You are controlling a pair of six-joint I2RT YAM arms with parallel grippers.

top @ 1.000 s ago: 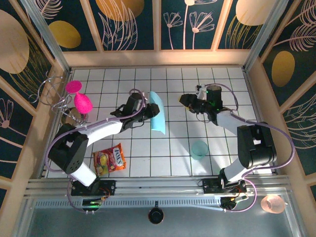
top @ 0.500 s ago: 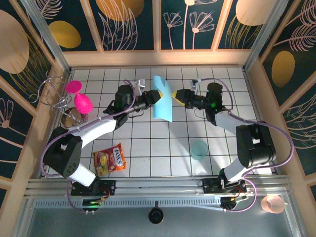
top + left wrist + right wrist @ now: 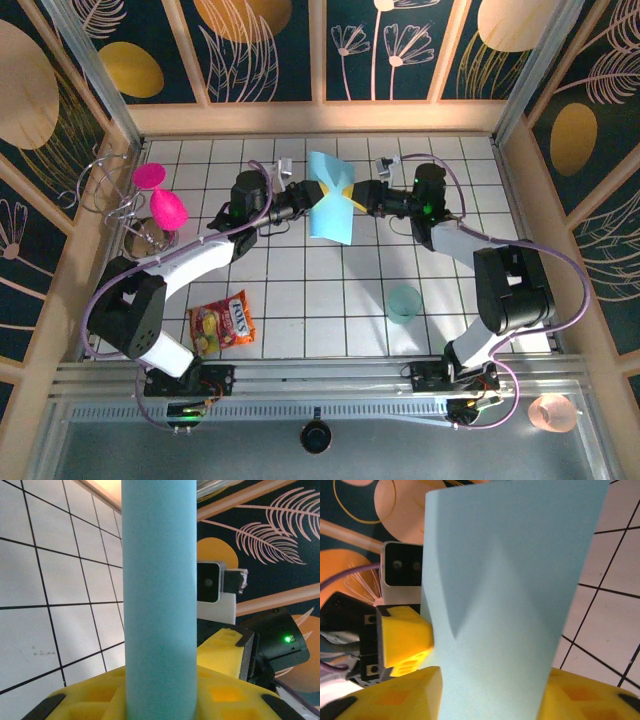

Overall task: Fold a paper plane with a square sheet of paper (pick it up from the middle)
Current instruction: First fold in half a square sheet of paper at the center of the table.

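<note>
Your left gripper (image 3: 303, 203) and right gripper (image 3: 358, 196) point at each other over the far half of the bench (image 3: 300, 300). The sheet of paper (image 3: 330, 210) stands upright between their tips. It is light blue and bent, with its top corner leaning toward the right jaws. You cannot tell whether its lower edge touches the tiles. In the right wrist view, one of the left gripper's yellow fingers (image 3: 402, 640) presses against the sheet's edge, and shallow creases in the paper run to that spot. So your left jaws are closed on the sheet, pinching it at the side nearest them. In the left wrist view, the sheet rises as a tall strip straight ahead of the left jaws, and one of the right gripper's yellow fingers (image 3: 225, 652) sits just beside its far edge. From the right wrist, the sheet covers the middle of the picture with a yellow pad showing on either side of it. The gap between your right jaws is hidden, so you cannot tell whether they are gripping or only standing around the paper. A teal cup (image 3: 404, 303) stands on the bench well apart from the right jaws, toward the arm bases. A candy bag (image 3: 222, 323) lies flat well apart from the left jaws, also toward the bases.
</note>
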